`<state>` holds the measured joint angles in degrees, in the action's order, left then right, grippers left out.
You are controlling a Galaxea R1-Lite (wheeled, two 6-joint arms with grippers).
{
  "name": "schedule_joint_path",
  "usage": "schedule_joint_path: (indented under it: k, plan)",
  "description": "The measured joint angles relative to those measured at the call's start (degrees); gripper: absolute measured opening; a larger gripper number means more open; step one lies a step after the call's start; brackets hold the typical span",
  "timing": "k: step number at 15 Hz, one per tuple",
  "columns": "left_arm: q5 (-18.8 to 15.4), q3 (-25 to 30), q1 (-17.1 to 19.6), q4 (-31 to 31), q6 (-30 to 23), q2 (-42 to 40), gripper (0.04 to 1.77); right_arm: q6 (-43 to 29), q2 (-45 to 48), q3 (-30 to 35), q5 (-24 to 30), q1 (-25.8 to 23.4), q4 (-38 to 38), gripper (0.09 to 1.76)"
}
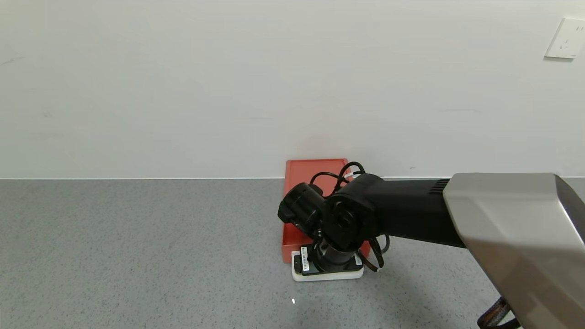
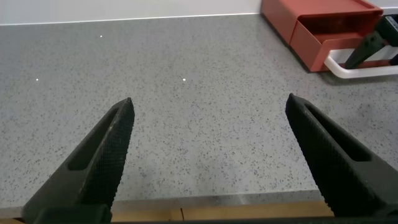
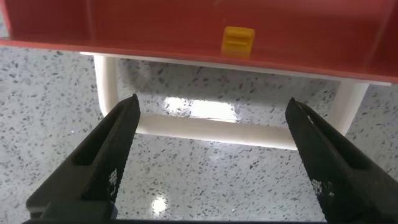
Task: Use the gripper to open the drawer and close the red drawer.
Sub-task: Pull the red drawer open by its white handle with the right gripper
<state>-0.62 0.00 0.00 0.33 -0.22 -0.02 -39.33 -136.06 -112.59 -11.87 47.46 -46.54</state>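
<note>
Head view: high, looking forward and down over grey counter toward white wall. Left wrist view: low over counter, facing past spread left gripper, drawer far off. Right wrist view: close above white handle, framed by spread right gripper. Shared across all three: drawer, handle, counter.

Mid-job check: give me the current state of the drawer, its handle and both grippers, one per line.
drawer: tray slid partly out of its red box.
white handle: not gripped, between the open fingers.
right gripper: open, at the handle.
left gripper: open, empty, above the counter, away from the drawer.
</note>
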Motion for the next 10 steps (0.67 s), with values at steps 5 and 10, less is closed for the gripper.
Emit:
schedule_joint_path:
  k: [5, 10]
  plan:
    - [0.0, 0.0, 0.0, 0.0, -0.02, 0.0, 1.75, -1.44, 0.5, 0.27, 1.82, 0.39, -2.01, 1.71]
    - [0.0, 0.0, 0.0, -0.04, -0.11, 0.0, 1.75, -2.67, 0.69, 1.55, 1.73, 0.85, -1.91, 1.71]
